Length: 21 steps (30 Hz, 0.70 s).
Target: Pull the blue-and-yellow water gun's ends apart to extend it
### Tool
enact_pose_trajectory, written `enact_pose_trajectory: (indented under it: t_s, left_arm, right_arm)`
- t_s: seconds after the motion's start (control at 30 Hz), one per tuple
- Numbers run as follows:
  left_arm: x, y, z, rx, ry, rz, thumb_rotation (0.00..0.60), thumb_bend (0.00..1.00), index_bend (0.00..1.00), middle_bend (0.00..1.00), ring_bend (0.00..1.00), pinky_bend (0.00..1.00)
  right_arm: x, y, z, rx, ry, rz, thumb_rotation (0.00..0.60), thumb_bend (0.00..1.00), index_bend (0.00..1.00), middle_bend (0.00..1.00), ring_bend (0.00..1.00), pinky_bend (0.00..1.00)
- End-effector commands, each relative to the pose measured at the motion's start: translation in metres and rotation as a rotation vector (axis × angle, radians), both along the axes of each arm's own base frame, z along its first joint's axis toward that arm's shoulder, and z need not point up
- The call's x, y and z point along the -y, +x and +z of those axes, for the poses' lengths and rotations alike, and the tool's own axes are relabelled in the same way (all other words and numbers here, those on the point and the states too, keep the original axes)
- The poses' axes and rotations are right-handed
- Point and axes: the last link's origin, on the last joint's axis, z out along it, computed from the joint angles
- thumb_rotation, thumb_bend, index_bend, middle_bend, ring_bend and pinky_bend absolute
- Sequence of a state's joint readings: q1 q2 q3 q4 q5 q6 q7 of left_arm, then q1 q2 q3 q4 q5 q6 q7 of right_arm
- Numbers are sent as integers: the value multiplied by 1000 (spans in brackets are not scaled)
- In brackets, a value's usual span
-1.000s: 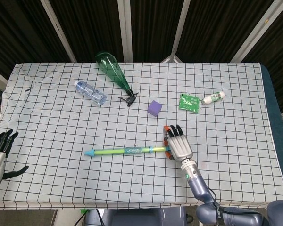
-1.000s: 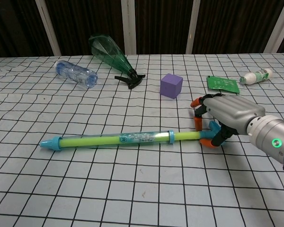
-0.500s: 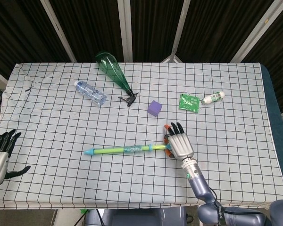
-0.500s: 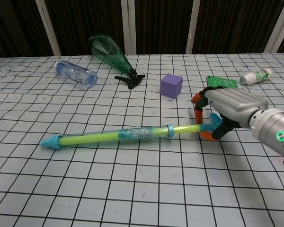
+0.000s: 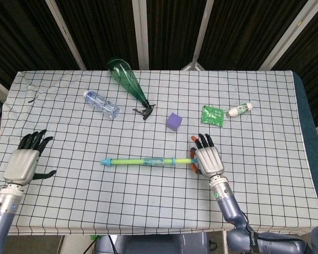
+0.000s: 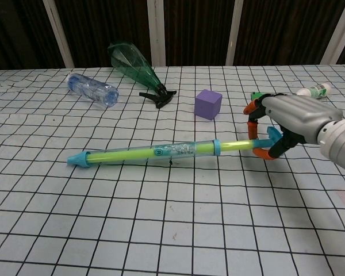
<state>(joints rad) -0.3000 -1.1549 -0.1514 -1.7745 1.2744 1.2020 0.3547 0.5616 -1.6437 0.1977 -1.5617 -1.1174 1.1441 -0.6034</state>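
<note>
One water gun (image 5: 146, 160) is seen held by the right hand at one end over one checked table (image 5: 69, 132). Two bottles lying on their sides are counted: one clear plastic bottle (image 5: 102, 104) and one small white bottle (image 5: 239, 110). One green spray bottle (image 5: 128, 82) with a black trigger is also laid flat. One purple cube (image 5: 173, 121) and one green packet (image 5: 212, 115) are found. Two robot hands are shown: the left hand (image 5: 26, 164) and the right hand (image 5: 208, 161).
</note>
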Motion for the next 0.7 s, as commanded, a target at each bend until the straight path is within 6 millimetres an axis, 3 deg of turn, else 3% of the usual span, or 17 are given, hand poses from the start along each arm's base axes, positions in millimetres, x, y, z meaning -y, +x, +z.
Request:
enact_pose_trajectory:
  t_s: [0.03, 0.3, 0.7]
  left_arm:
    - [-26, 16, -23, -15, -44, -4, 600, 252, 235, 34, 0, 0]
    - [-53, 32, -64, -31, -119, 27, 600, 275, 309, 64, 0, 0]
    - [-62, 61, -111, 49, -195, 61, 600, 308, 352, 88, 0, 0]
  right_arm:
    - [-1, -1, 1, -5, 3, -2, 600, 463, 641, 186, 0, 0]
    - [-3, -8, 2, -13, 8, -19, 600, 465, 641, 186, 0, 0]
    - [-4, -7, 5, -19, 5, -8, 600, 467, 641, 186, 0, 0]
